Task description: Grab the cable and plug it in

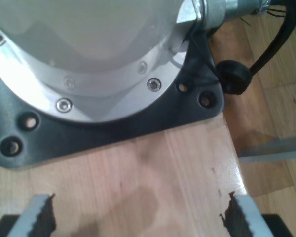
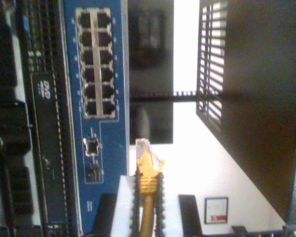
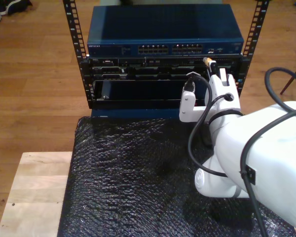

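Second pincer [image 2: 147, 197] clamps cable [image 2: 147, 170], plug toward switch [image 2: 96, 74]

Small white lettering on the blue switch [image 3: 165, 34] and its port labels, too blurred to read.

Blue switch [image 3: 165, 30] — perhaps rack-mounted [image 3: 74, 34]

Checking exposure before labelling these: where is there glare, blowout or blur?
Second wrist view: background behind the yellow-orange cable's clear plug is blown out white, the blue network switch soft. First wrist view: blurry, with sheen on the pale wooden board. Exterior view: evenly lit, glints on the black bubble-wrap mat.
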Action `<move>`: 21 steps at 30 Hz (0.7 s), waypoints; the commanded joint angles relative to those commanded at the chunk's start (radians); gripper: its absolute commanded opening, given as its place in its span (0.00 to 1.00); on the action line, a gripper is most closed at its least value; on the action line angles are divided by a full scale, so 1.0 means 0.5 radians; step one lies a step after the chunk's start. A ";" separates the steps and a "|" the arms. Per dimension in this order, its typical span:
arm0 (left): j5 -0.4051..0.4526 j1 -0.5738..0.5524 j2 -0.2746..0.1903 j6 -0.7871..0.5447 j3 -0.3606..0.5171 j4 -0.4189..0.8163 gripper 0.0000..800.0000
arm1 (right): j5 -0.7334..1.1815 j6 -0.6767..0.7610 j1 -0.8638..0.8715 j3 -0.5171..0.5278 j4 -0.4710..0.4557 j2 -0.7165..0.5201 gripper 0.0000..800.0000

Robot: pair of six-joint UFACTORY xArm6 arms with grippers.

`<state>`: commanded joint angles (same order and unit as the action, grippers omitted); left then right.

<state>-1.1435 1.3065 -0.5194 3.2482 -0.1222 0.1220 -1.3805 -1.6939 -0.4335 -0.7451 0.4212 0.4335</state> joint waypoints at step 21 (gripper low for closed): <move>0.000 0.000 0.000 0.000 0.003 0.000 1.00 | -0.034 -0.092 -0.025 -0.374 0.270 0.313 0.00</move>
<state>-1.1435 1.3065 -0.5194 3.2482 -0.1206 0.1220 -1.3974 -1.7400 -0.4457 -0.9323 0.5562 0.5900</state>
